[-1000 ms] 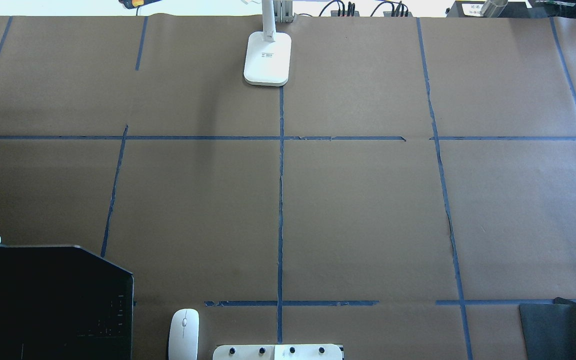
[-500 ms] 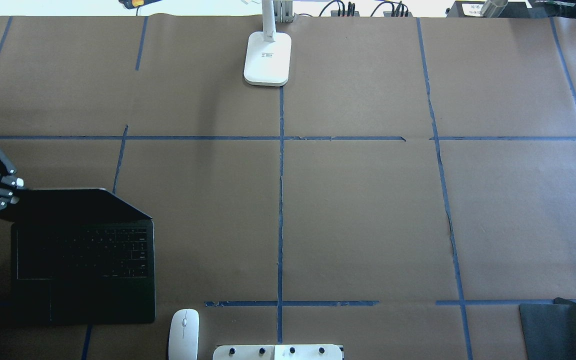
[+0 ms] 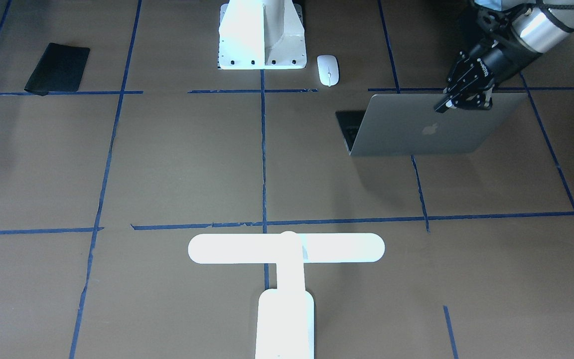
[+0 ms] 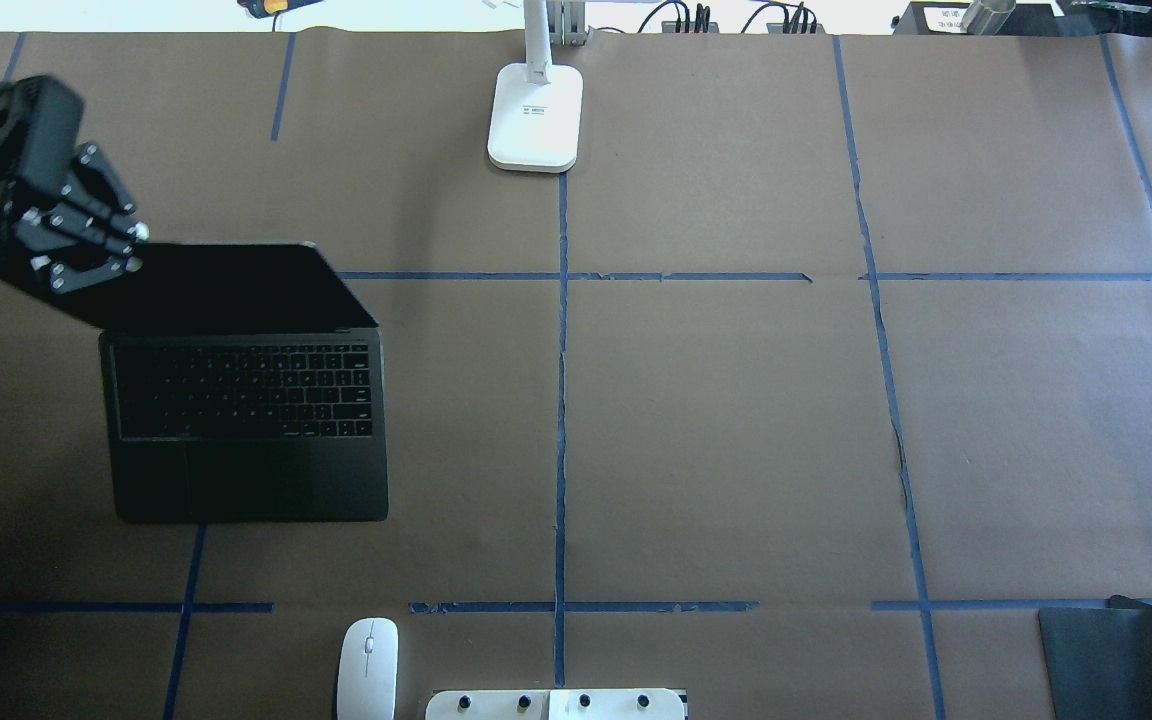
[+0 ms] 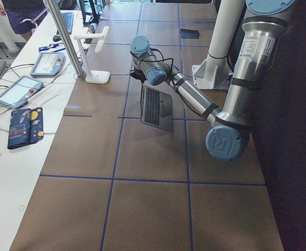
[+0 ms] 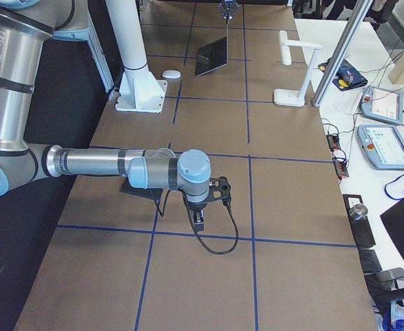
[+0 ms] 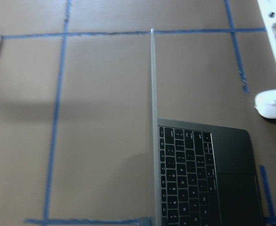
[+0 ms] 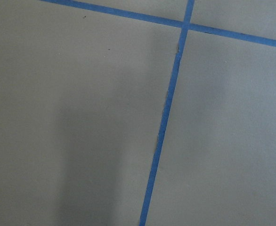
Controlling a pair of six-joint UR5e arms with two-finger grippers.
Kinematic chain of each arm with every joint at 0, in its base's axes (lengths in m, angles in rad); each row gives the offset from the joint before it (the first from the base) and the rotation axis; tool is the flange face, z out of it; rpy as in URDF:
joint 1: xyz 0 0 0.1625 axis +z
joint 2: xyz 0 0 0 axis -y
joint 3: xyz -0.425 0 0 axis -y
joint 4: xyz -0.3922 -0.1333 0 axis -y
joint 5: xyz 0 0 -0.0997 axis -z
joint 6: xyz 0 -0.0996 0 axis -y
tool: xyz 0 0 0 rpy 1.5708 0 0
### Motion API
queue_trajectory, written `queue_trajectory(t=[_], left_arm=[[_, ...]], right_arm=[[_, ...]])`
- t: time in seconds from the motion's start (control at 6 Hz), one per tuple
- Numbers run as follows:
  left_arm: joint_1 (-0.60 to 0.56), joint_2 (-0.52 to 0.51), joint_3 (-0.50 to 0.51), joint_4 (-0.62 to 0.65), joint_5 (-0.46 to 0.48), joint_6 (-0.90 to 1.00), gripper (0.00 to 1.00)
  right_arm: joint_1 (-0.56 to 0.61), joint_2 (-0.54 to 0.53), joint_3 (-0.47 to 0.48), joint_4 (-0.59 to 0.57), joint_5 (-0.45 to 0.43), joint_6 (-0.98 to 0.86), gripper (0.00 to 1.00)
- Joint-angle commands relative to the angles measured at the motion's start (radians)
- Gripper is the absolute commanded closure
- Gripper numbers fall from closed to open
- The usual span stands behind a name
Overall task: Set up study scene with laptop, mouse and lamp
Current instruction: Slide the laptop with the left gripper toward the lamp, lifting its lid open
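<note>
Brown table (image 4: 736, 420), left gripper (image 3: 466, 102) pinching laptop (image 3: 416, 132) lid

The grey laptop (image 4: 246, 430) is open, lid roughly upright and black keys facing the robot, the small white mouse (image 4: 368, 665) lies apart beyond its front right corner, and the white T-shaped lamp (image 4: 534, 115) stands at the table's far edge.

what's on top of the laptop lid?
Fingers of the left gripper pinch the laptop lid's top edge near the middle. Its keys and trackpad look bare. The paper under its base is hidden.
</note>
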Motion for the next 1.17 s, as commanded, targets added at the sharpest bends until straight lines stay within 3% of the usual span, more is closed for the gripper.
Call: queue_trajectory(t=[0.0,0.33,0.5,0.67,0.83,1.0], left_arm=[[0.007,-0.237,0.231,0.004,0.058,-0.004,1.00],[0.037,-0.432,0.443,-0.003,0.083,-0.010,1.00],[0.088,-0.480,0.509,-0.046,0.138,-0.013,1.00],[0.130,-0.482,0.519,-0.104,0.235,-0.119,1.00],[0.132,-0.479,0.536,-0.135,0.236,-0.143,0.98],[0.129,-0.475,0.537,-0.134,0.236,-0.148,0.89]], right_arm=[[0.000,0.000,0.002,0.000,0.002,0.001,0.00],[0.000,-0.002,0.000,0.000,0.000,0.001,0.00],[0.000,-0.002,0.000,-0.001,0.000,0.001,0.00],[0.000,-0.002,-0.002,0.000,0.000,0.001,0.00],[0.000,-0.002,-0.002,-0.001,0.000,0.001,0.00],[0.000,-0.002,-0.002,-0.002,0.000,0.001,0.00]])
